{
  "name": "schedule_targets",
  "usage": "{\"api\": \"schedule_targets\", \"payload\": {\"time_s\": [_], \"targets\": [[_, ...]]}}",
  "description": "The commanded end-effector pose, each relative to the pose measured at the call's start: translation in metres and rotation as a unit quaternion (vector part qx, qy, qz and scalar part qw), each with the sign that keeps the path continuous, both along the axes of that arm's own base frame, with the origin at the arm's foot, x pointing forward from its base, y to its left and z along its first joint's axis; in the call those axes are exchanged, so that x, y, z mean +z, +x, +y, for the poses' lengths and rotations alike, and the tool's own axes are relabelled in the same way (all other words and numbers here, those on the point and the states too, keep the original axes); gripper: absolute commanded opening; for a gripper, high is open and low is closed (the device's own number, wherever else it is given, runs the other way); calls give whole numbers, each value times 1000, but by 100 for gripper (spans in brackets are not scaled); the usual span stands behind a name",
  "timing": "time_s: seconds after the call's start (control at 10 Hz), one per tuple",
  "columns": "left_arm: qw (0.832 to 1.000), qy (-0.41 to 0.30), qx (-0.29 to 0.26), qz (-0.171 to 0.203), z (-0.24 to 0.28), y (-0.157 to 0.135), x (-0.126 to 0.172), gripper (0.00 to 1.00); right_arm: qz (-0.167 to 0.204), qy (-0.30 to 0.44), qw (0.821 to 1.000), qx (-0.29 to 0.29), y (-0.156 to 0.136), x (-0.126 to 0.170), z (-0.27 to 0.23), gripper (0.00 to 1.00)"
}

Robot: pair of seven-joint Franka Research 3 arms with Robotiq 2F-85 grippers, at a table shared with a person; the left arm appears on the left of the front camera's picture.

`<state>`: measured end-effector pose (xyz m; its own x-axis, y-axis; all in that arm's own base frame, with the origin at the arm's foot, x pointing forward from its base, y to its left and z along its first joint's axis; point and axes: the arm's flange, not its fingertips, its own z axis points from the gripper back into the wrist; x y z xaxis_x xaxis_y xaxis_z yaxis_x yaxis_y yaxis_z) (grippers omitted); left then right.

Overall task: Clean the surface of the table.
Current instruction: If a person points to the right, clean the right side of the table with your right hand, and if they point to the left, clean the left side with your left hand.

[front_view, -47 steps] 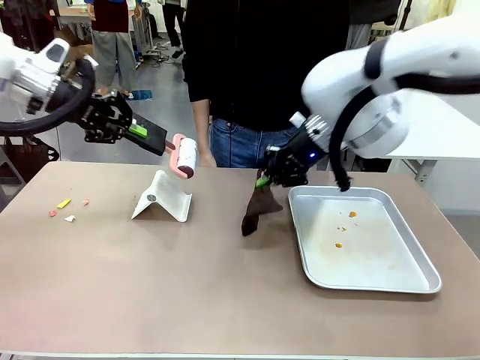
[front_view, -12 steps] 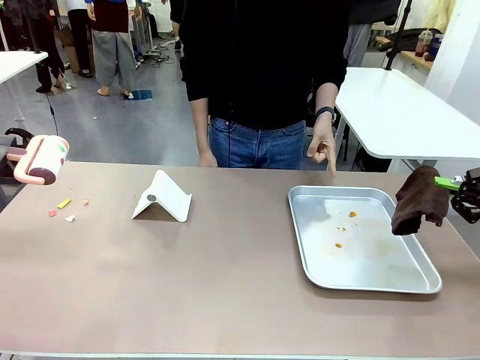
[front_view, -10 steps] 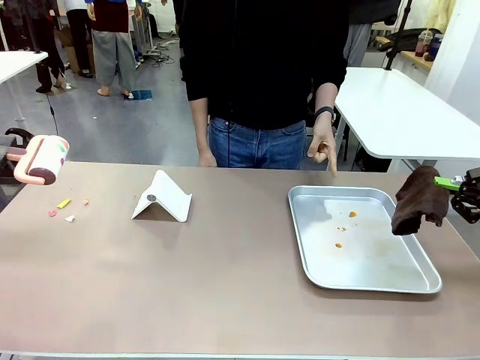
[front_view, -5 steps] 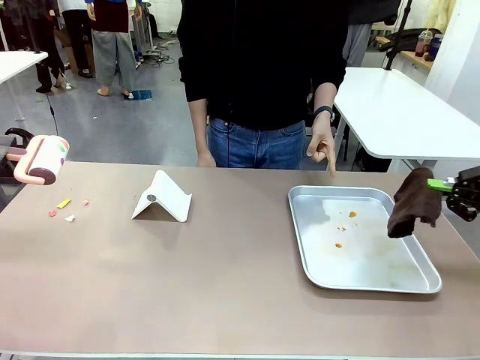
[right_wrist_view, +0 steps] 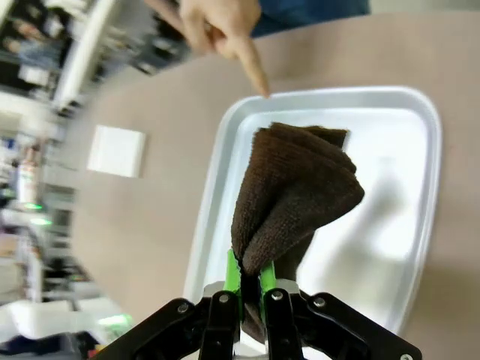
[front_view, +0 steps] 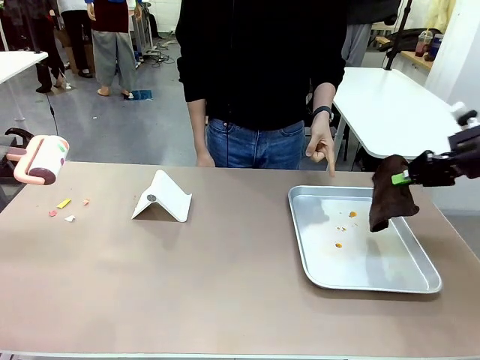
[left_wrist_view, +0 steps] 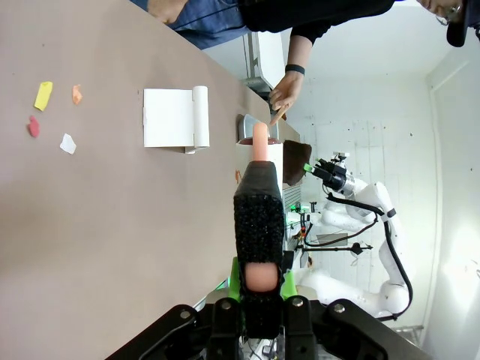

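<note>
The right gripper [right_wrist_view: 250,279] is pinched narrow on a fold of a dark brown cloth [right_wrist_view: 292,195], which bunches up past its fingertips. Under and beyond the cloth, a metal tray [right_wrist_view: 405,150] lies on the table [right_wrist_view: 150,225]. From the front, the cloth's lower end appears to hang just clear of the tray floor, though the angle makes that hard to judge. Past the tray's far rim from this gripper, a person's hand [right_wrist_view: 217,26] points one finger down at the rim. The left gripper [left_wrist_view: 261,283] clamps the pink handle of a lint roller [left_wrist_view: 259,217], held in the air. Beyond the roller's tip, a white folded stand [left_wrist_view: 176,118] and small coloured scraps [left_wrist_view: 45,95] lie on the tabletop.
</note>
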<state>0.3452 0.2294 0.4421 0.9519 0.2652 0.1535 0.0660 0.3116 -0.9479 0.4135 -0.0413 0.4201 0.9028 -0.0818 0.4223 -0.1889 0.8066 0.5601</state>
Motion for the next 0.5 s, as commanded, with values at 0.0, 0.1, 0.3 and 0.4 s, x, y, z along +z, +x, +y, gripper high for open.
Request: {"api": "schedule_targets", "payload": {"time_s": [0.0, 0.1, 0.3, 0.4], "targets": [[1000, 2, -2, -8, 0, -3, 2, 15, -6, -114, 993, -10, 28, -18, 14, 11], [1000, 2, -2, -8, 0, -3, 2, 15, -28, -154, 988, 2, 34, -22, 20, 11], [1000, 2, -2, -8, 0, -3, 2, 15, -77, -222, 972, 15, 44, -31, 25, 11], [1000, 2, -2, -8, 0, -3, 2, 15, -104, -241, 965, 16, 44, -31, 26, 11]]}}
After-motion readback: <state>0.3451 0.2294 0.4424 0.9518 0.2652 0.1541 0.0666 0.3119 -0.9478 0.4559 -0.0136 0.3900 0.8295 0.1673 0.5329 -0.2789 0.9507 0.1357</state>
